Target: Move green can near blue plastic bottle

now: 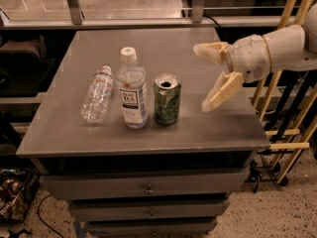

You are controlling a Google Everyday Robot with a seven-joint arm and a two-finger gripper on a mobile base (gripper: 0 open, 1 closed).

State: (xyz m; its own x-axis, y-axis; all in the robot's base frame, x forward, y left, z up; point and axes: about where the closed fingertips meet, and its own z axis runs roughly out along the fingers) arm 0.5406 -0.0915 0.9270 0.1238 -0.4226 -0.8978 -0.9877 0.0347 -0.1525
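Standing at frame centre: green can (167,99) just right of blue plastic bottle (132,90) on counter (208,130) | claw (202,78) centre-right, spread wide, empty

You see a grey metal surface (198,130) with a dull sheen. The green can (167,100) is glossy metal, and the blue plastic bottle (132,90) is clear and shiny. The gripper (202,78), right of the can, has smooth cream plastic fingers (224,89).
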